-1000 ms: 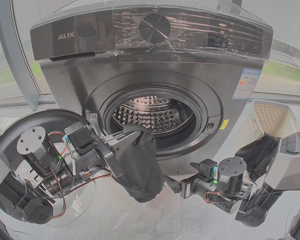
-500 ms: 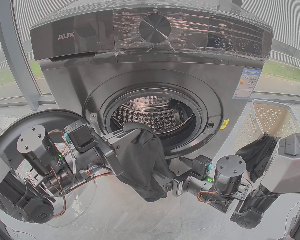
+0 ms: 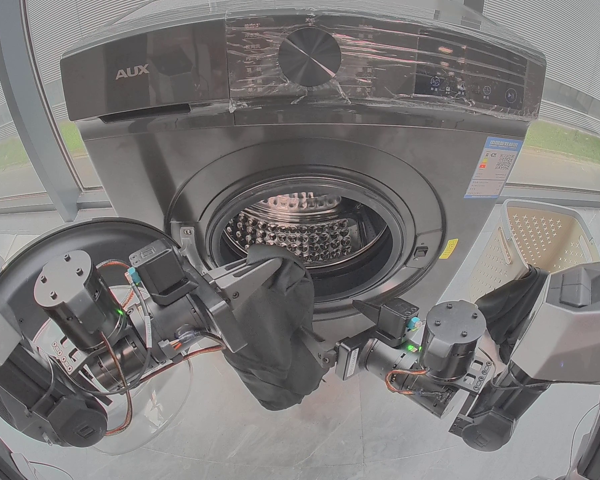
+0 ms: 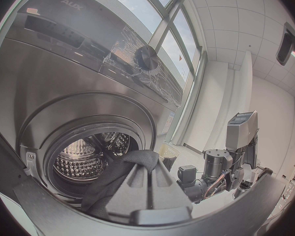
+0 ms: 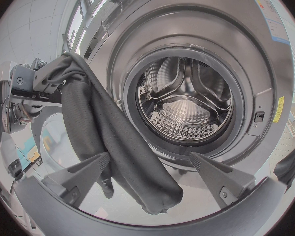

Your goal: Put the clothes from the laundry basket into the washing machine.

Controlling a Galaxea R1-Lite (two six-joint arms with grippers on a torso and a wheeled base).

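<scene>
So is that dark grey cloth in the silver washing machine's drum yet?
Not yet. The dark grey cloth hangs from the left gripper outside the steel drum, which looks empty.

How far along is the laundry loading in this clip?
Done: door open, but the drum looks empty. In hand: a dark garment hangs from the left gripper, jaws shut, before the opening; the right gripper is beside it, jaws open. Left: a second garment draped on the laundry basket.
</scene>
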